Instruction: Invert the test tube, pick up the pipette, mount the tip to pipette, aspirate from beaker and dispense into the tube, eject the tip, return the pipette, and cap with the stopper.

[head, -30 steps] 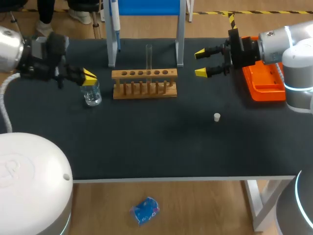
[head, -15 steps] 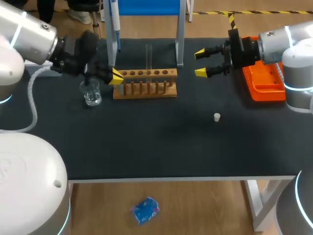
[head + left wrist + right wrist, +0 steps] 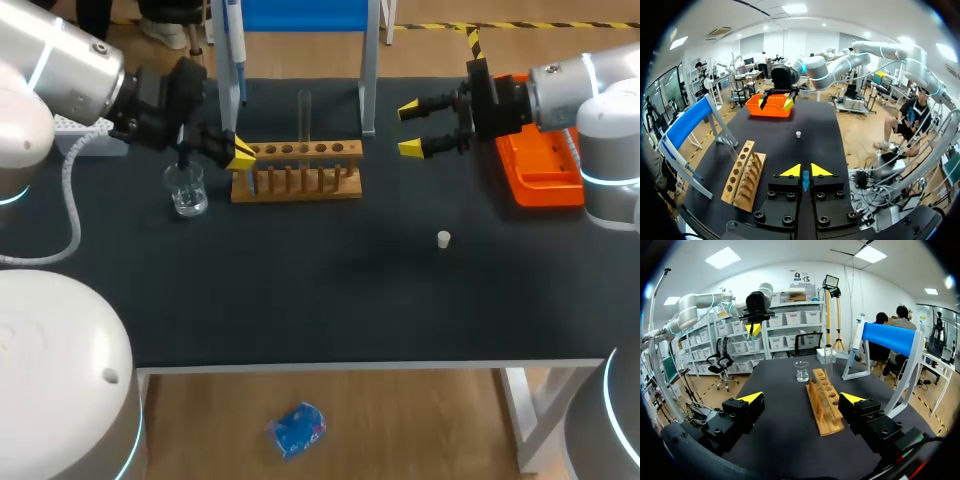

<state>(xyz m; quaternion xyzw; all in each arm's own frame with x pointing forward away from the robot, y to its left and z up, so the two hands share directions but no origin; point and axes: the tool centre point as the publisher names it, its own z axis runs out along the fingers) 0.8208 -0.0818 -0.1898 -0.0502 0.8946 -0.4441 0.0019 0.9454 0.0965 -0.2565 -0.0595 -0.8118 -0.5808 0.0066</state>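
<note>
A clear test tube [image 3: 304, 118] stands upright in the wooden rack [image 3: 296, 168]; it also shows as the test tube [image 3: 828, 359] ahead of my right gripper. My left gripper [image 3: 239, 155] hangs at the rack's left end, shut on a thin blue piece [image 3: 805, 179] that looks like a pipette tip. The glass beaker [image 3: 187, 190] sits just left of it. The pipette [image 3: 237, 48] hangs on the blue-and-white stand [image 3: 368, 70] behind the rack. My right gripper [image 3: 421, 128] stands open above the table, right of the rack, holding nothing. A small white stopper [image 3: 444, 238] lies on the mat.
An orange tray [image 3: 540, 172] sits at the table's right edge under my right arm. From the right wrist, the rack [image 3: 825, 402] and the beaker [image 3: 801, 371] lie ahead. The stand's legs flank the rack at the back.
My left gripper moved right, from above the beaker to the rack's left end, still shut on the blue piece. The right arm has not moved.
</note>
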